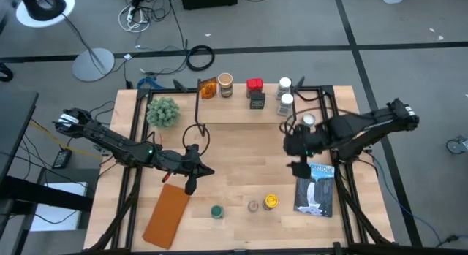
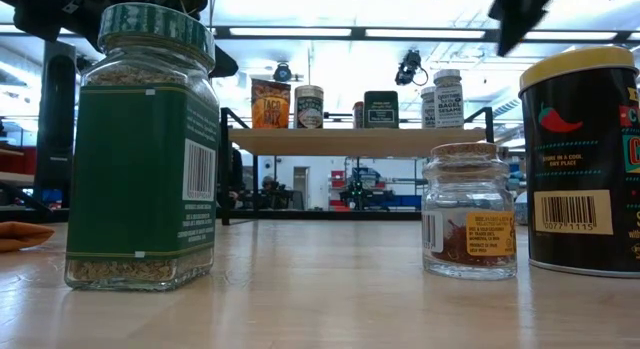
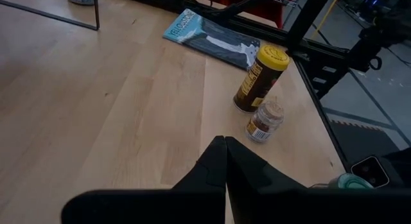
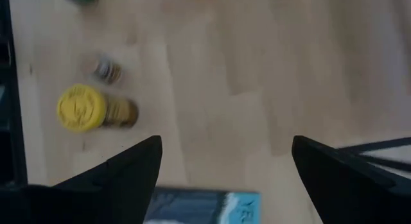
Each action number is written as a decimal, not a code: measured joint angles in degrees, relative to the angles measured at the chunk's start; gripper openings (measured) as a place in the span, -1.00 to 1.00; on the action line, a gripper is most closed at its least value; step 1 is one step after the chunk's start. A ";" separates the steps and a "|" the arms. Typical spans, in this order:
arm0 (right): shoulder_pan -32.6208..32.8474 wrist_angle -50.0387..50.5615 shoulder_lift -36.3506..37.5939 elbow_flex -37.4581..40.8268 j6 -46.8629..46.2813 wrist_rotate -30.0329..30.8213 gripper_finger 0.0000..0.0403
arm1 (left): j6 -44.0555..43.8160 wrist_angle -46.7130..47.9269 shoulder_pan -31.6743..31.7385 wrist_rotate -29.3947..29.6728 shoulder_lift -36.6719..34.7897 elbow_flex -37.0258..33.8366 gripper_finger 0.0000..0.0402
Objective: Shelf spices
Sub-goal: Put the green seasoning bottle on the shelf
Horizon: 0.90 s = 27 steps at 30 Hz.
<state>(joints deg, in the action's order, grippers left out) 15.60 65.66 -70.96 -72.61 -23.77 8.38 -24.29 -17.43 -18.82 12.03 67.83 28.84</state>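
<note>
Yellow-lidded jar (image 1: 271, 202) stands near the open right gripper (image 1: 299, 158), seemingly apart.

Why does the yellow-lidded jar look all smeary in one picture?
In the right wrist view the yellow-lidded jar and the tabletop are blurred; in the left wrist view the same jar is sharp; in the low view ceiling lights glare bright behind the shelf.

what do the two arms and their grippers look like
Both arms are dark, slim and jointed, with black cables along them. The left gripper has two black tapered fingers. The right gripper has broad black wedge-shaped fingers. A green light glows on the left arm.
</note>
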 joint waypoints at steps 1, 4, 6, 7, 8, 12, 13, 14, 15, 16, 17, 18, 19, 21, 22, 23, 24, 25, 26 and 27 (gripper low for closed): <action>1.39 0.12 0.00 0.73 -0.77 0.06 0.72 | 0.00 0.00 0.01 0.00 0.00 0.00 -0.97; 6.04 -0.05 0.00 2.39 -2.20 1.48 0.72 | 0.00 0.00 0.02 0.00 0.00 0.00 -0.97; 8.57 -0.09 0.00 3.29 -2.80 1.52 0.72 | 0.01 0.00 0.02 0.00 0.00 0.00 -0.97; 9.64 -0.08 0.00 3.75 -3.14 1.51 0.72 | 0.01 0.00 0.01 0.00 0.01 0.00 -0.97; 10.60 -0.14 0.00 4.30 -3.25 1.58 0.72 | 0.01 0.00 0.01 0.00 0.02 0.00 -0.97; 13.24 -0.62 -0.28 6.92 -3.78 2.04 0.72 | 0.01 0.01 0.02 0.04 0.04 0.00 -0.97; 13.62 -1.29 -0.28 7.93 -3.78 2.34 0.72 | 0.01 0.00 0.02 0.10 0.04 0.00 -0.97; 13.83 -2.40 -0.28 8.97 -3.80 2.45 0.72 | 0.01 0.01 0.02 0.27 0.04 0.00 -0.97; 14.04 -3.76 -0.28 10.09 -3.86 2.45 0.72 | 0.01 0.02 0.02 0.30 0.04 0.00 -0.97; 14.31 -5.26 -0.28 11.21 -4.50 2.45 0.72 | 0.01 0.00 0.02 0.31 0.04 0.00 -0.97; 14.52 -7.13 -0.28 12.45 -5.72 2.47 0.72 | 0.01 0.02 0.02 0.31 0.04 0.00 -0.97; 14.73 -9.45 -0.28 13.83 -7.18 2.50 0.72 | 0.01 0.00 0.02 0.33 0.04 0.00 -0.97; 14.92 -11.74 -0.28 15.14 -8.63 2.39 0.72 | 0.01 0.02 0.02 0.31 0.04 0.00 -0.97; 15.16 -15.98 -0.28 17.80 -10.40 1.29 0.72 | 0.01 0.02 0.02 0.33 0.04 0.00 -0.97; 15.18 -17.93 -0.28 18.96 -10.72 0.42 0.72 | 0.01 0.04 0.02 0.33 0.04 0.00 -0.97; 15.21 -19.31 -0.28 19.98 -10.77 -0.23 0.72 | 0.01 0.07 0.02 0.33 0.04 0.00 -0.97; 15.21 -20.35 -0.28 20.99 -10.83 -0.63 0.72 | 0.01 0.09 0.02 0.33 0.04 0.00 -0.97; 15.21 -20.97 -0.29 21.76 -10.88 -0.67 0.72 | 0.01 0.07 0.02 0.33 0.04 0.00 -0.97; 15.21 -21.10 -0.31 22.29 -10.89 -0.60 0.72 | 0.01 0.07 0.02 0.33 0.04 0.00 -0.97; 15.21 -21.09 -0.31 22.76 -10.93 -0.36 0.72 | 0.01 0.13 0.02 0.33 0.04 0.00 -0.97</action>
<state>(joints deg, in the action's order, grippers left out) 30.81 44.57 -71.26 -49.85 -34.70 8.03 -24.27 -17.30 -18.81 12.36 67.88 28.84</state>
